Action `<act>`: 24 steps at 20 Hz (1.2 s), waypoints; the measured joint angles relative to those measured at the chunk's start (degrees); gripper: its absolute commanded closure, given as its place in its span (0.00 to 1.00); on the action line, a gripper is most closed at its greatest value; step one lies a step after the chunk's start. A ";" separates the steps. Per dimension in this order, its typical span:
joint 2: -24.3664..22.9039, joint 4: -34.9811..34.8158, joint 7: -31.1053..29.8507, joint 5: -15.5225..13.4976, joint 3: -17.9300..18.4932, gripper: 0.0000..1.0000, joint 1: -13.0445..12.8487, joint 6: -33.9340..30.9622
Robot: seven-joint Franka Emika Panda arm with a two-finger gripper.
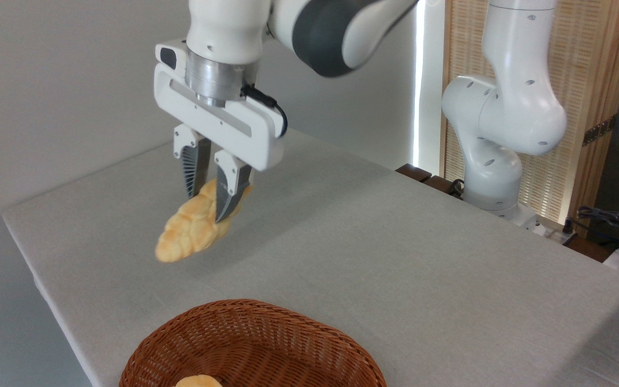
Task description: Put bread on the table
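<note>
A white robot arm reaches in from the top of the picture, and its gripper [206, 203] points down at a slight tilt over a table [395, 258] covered in plain light grey cloth. The two ribbed, dark grey fingers [230, 193] are clamped on a long golden-yellow bread [194, 226] with a braided-looking crust. The fingers pinch the loaf near its upper end, one on each side. From there the bread slants down and to the left of the gripper, so most of its length sticks out below and to the left of the fingertips, ending in a tapered tip. The loaf looks slightly blurred. Whether its low end touches the cloth cannot be told; a soft shadow lies on the cloth just beneath and to the right of it.

Well below the gripper, at the bottom edge of the picture, sits a brown woven basket [245, 344]. A small pale bread piece [198, 382] peeks out inside it, cut off by the edge. Far to the right of the gripper, at the table's far side, stands the arm's white base [495, 177], in front of a wooden slatted screen [589, 70].
</note>
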 measured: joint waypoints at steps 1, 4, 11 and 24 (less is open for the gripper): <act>-0.23 -0.06 -0.49 1.87 -1.47 0.48 -0.05 -2.24; -0.12 -0.39 -1.10 6.72 -5.42 0.40 -0.15 -6.51; 3.06 -1.19 -2.90 13.88 -11.19 0.00 -0.17 -7.91; 4.16 -1.17 -2.91 15.10 -11.96 0.00 -0.14 -7.91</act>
